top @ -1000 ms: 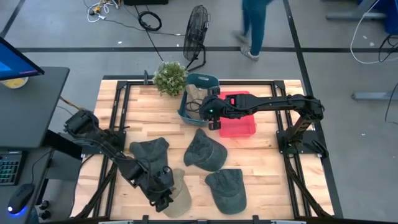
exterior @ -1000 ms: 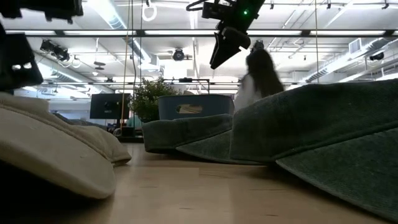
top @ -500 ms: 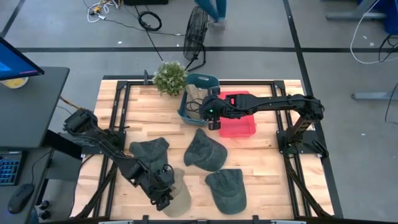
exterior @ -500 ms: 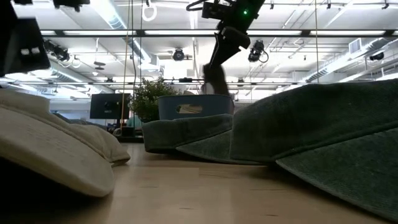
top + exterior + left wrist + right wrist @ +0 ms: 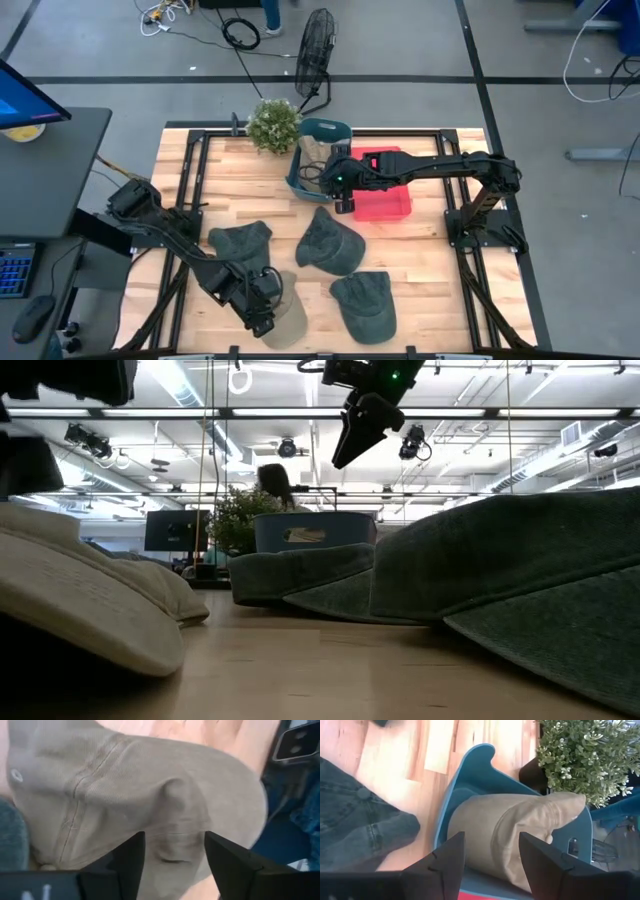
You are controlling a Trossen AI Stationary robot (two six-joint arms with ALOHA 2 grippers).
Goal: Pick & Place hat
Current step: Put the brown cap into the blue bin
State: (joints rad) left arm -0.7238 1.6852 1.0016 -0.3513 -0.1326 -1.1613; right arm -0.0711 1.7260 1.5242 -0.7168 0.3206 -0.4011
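Observation:
A beige hat [image 5: 288, 318] lies crown up at the table's near edge, left of centre; it also shows in the low view [image 5: 70, 600]. My left gripper [image 5: 265, 312] is open directly over it, and in its wrist view the fingers [image 5: 173, 837] stand on either side of the hat's crown [image 5: 125, 780]. My right gripper [image 5: 344, 200] hangs open high above the table [image 5: 345, 455], over a teal bin [image 5: 300, 178]. A second beige hat [image 5: 520, 830] rests inside that bin [image 5: 470, 765]. My left gripper comes at the beige hat from above with a finger [image 5: 127, 862] on each side of a raised wrinkle [image 5: 175, 795] in the crown. I cannot tell whether the fingers touch the cloth. The hat lies flat on the table.
Three dark grey-green caps lie mid-table: one [image 5: 240, 243] just behind my left gripper, one [image 5: 330, 243] in the middle, one [image 5: 365, 303] near the front. A red bin [image 5: 385, 200] sits right of the teal bin, and a potted plant [image 5: 273, 122] stands at the far edge.
My left gripper has stayed over the beige hat, its body shifting only a little in the low view. A person in the room beyond the table has walked across toward the left. My right arm has kept still.

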